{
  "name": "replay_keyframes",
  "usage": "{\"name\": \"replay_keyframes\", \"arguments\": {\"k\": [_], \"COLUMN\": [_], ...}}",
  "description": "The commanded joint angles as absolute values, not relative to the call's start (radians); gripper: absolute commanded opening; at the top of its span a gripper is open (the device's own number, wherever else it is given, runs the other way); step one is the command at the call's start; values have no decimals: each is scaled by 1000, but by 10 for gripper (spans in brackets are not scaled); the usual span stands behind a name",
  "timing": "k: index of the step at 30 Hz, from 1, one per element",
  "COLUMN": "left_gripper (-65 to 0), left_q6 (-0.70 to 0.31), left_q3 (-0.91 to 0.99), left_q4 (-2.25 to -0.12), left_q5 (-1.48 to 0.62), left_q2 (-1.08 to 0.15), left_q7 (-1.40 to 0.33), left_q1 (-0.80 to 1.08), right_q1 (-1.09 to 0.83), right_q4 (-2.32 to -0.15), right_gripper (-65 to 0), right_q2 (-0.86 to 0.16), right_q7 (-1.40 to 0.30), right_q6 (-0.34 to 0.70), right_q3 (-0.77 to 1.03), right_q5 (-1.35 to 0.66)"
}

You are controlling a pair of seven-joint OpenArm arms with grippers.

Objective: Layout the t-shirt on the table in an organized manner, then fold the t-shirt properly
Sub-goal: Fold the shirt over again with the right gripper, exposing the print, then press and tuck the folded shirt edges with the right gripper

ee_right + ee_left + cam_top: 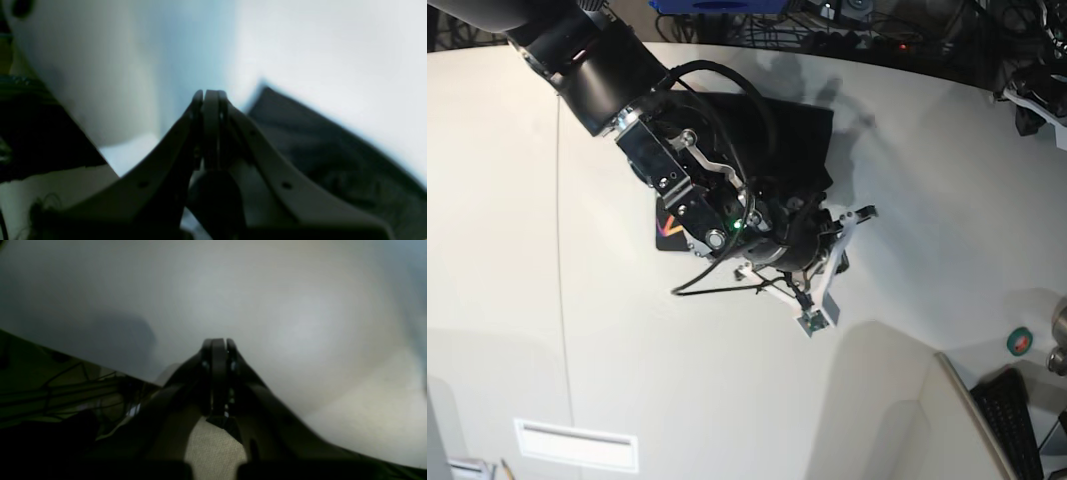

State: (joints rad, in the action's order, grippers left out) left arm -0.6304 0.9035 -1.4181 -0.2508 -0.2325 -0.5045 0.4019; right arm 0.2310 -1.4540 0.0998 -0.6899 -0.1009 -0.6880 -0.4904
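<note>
The black t-shirt (782,125) lies as a compact folded patch on the off-white table (507,200), mostly under my right arm. A bit of its rainbow print (667,231) shows at the lower left edge. My right gripper (859,214) hangs just past the shirt's right edge, shut with nothing between its fingers. In the right wrist view the shut right gripper (210,95) is over bare table, with the t-shirt (320,150) beside it to the right. The left gripper (218,341) is shut and empty above bare table (300,306), near a table edge.
A small white recessed panel (577,445) sits at the front left. A teal roll (1019,342) and a black keyboard (1009,415) are at the right front. Cables (867,35) run along the curved far edge. Part of the left arm (1035,100) shows at the far right.
</note>
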Motion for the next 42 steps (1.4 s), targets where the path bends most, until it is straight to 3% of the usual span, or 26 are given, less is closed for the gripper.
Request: {"name": "replay_keyframes", "arguments": {"k": [1, 5, 12, 18, 30, 34, 42], "left_gripper": [-650, -650, -650, -650, -650, -650, -650], "left_q6": [-636, -636, -636, -636, -636, -636, -636], "left_q3": [915, 917, 917, 915, 917, 917, 917], "left_q4": [-1432, -1432, -1434, -1434, -1434, -1434, -1434], "left_q5": [-262, -262, -262, -262, -262, -262, -262], "left_q2": [-251, -255, -251, -251, -255, -257, -254], "left_q7": [-481, -481, -481, -481, -481, -481, -481], "left_q1": [407, 409, 407, 403, 407, 407, 409], "right_q1": [248, 202, 116, 76, 74, 67, 70], "right_q4": [-1523, -1653, -1616, -1566, -1712, -1782, -1735], "right_gripper": [-650, -650, -650, -650, -650, -650, -650], "right_q2": [82, -30, -197, -182, -157, -159, -186], "right_q7": [-708, -891, -779, -765, -802, -888, -889], "right_q6": [-110, -242, -262, -260, -266, -268, -268], "right_q3": [-690, -687, -687, -722, -1086, -1038, -759], "right_q5": [-496, -496, -499, -499, -501, -499, -498]}}
